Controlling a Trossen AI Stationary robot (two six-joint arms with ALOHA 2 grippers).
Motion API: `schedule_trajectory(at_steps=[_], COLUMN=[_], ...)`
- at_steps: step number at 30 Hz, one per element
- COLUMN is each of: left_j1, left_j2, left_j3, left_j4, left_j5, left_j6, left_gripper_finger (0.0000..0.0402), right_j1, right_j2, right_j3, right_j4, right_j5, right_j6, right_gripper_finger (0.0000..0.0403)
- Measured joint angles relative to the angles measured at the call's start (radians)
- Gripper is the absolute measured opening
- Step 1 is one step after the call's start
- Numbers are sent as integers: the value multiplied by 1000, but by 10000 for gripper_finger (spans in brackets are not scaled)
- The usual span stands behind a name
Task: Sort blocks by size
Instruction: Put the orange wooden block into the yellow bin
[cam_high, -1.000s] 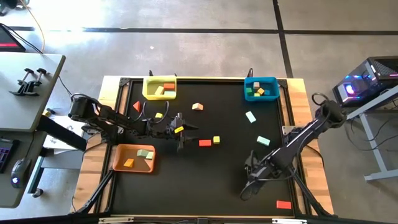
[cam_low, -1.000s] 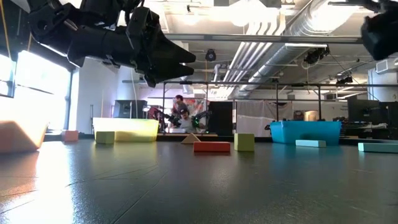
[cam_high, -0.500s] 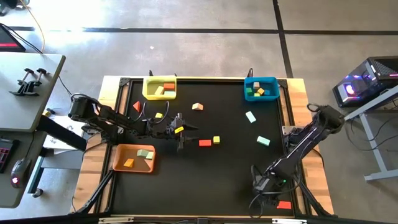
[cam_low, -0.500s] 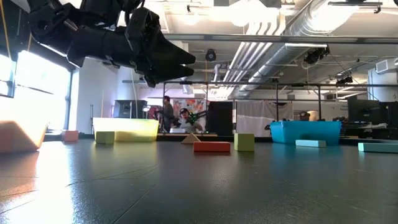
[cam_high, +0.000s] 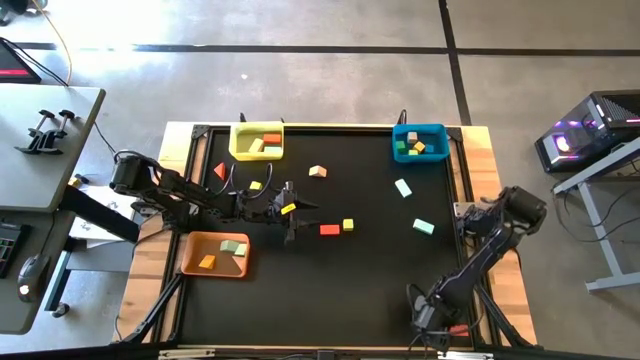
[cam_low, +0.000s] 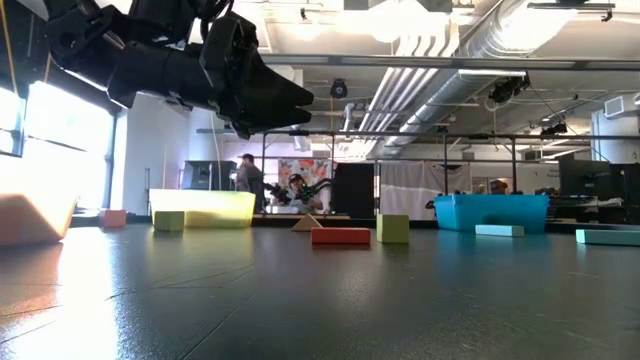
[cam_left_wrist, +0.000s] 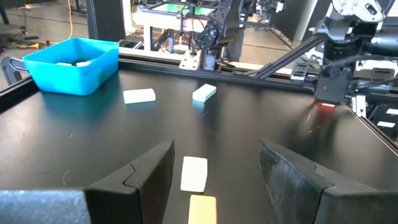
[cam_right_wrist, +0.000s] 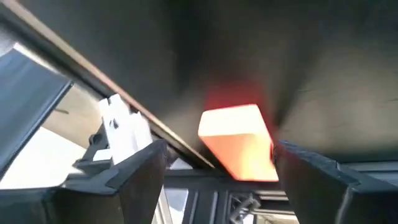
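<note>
The right gripper (cam_right_wrist: 214, 171) is spread wide over a smooth red block (cam_right_wrist: 239, 144) with flat sides, near the black mat's (cam_high: 330, 290) edge.

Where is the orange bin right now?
In the high view, the orange bin sits near the table's front left, just below the left gripper.

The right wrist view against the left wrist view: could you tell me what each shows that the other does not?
Only the right wrist view shows the red block close up, between the open right gripper fingers. Only the left wrist view shows the blue bin, two mint blocks and the open left gripper. Both show the black table.
</note>
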Motion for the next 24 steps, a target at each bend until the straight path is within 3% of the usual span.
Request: schedule_trajectory(at_steps=[15,24], left_j1=[0,0], left_j2=[-1,-1], left_j3=[0,0], left_j4=[0,0], left_j5=[0,0], left_j6=[1,-1], left_gripper_finger=[218,218], right_j1=[77,58], right_j2=[103,104], right_j3=[6,5], right_j4=[-10,-20], right_j5=[-43,-46], right_j6=[142,112], right_gripper_finger=[281,178])
